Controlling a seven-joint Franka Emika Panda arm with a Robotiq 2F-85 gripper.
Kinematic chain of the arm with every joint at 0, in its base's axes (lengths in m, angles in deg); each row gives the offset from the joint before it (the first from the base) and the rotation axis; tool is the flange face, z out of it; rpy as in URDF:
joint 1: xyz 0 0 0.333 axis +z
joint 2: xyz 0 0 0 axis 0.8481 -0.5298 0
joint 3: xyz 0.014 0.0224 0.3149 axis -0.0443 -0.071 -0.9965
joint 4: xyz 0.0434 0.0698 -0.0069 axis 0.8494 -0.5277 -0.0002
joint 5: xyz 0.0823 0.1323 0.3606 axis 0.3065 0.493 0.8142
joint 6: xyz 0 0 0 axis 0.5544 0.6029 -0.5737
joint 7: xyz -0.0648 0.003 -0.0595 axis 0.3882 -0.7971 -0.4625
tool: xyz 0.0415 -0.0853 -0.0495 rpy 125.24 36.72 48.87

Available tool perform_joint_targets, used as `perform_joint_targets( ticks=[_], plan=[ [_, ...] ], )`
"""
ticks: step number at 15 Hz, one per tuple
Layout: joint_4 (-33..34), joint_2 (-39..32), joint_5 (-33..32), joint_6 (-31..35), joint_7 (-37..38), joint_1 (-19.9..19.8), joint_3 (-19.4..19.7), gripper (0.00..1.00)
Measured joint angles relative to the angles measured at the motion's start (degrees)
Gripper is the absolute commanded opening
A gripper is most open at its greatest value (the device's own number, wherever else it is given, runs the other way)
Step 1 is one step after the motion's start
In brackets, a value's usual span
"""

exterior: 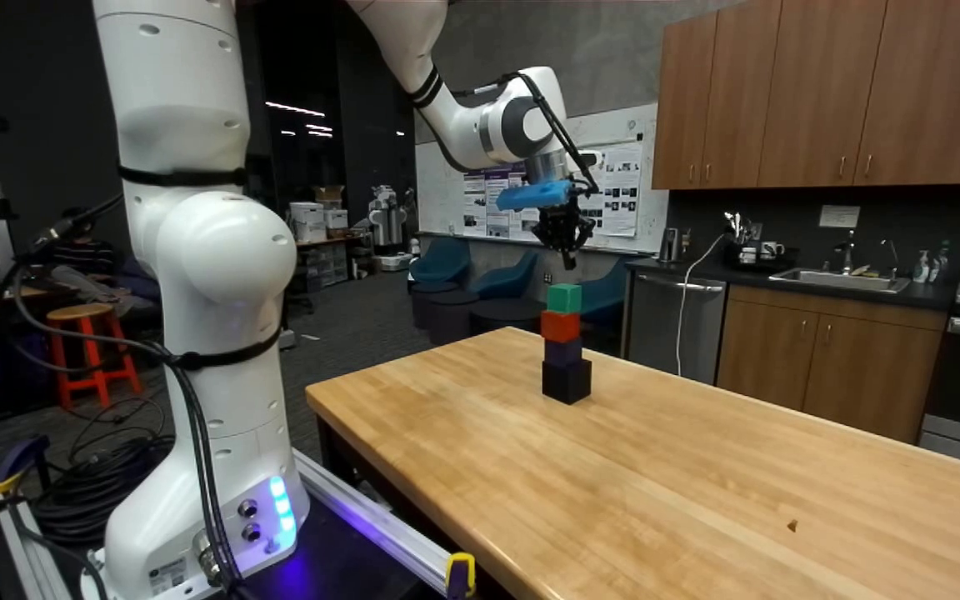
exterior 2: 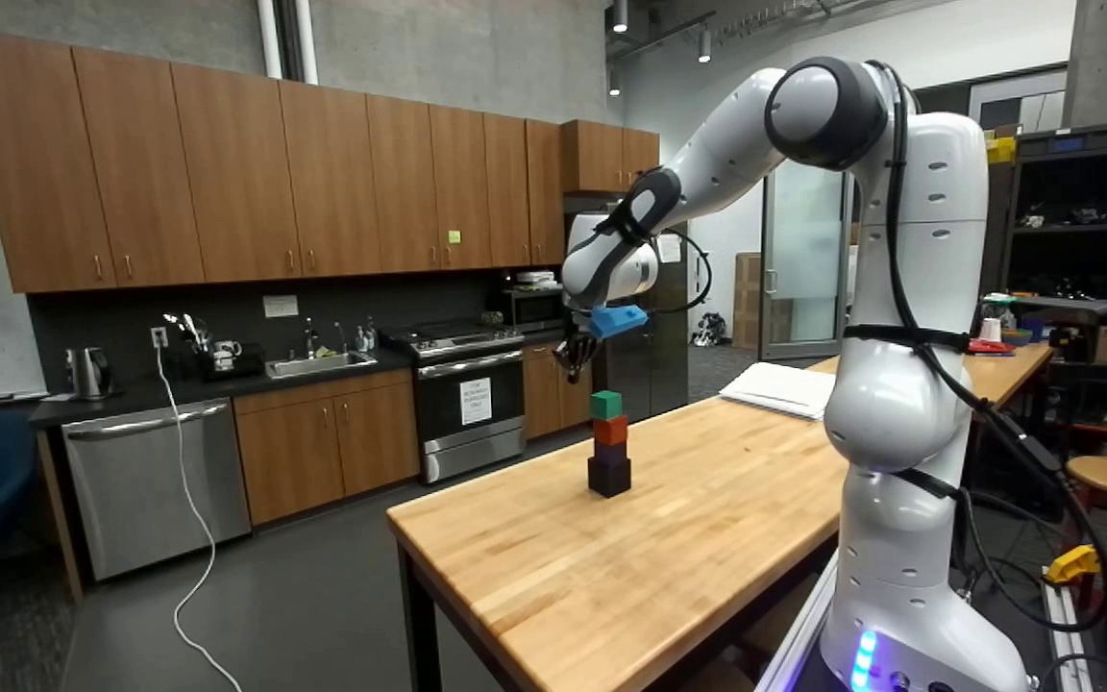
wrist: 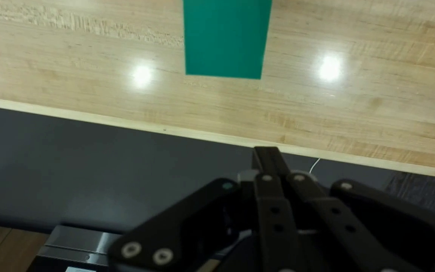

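A tower of stacked blocks stands on the wooden table in both exterior views. From the top it has a green block [exterior: 564,297], a red-orange block [exterior: 561,326], a dark purple block [exterior: 563,352] and a larger black block [exterior: 567,382]. My gripper [exterior: 569,262] is shut and empty, a little above the green block and apart from it. In an exterior view the gripper [exterior 2: 572,375] hangs above and slightly to the left of the green block [exterior 2: 606,405]. In the wrist view the green block [wrist: 225,39] is at the top; the shut fingertips [wrist: 266,151] show over the floor.
The wooden table [exterior 2: 534,567] carries a stack of white sheets [exterior 2: 779,388] near the arm's base. A small brown bit [exterior: 792,526] lies on it. The table edge [wrist: 164,130] runs close by the tower. Kitchen counter, dishwasher [exterior 2: 155,481] and stove [exterior 2: 470,404] stand beyond.
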Motion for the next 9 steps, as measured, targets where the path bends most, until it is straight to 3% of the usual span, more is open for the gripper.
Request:
perform_joint_targets(
  ticks=[9],
  plan=[
    [2.77, -3.43, -3.96, 0.52, 2.85, -0.09, 0.34, 0.00]
  ],
)
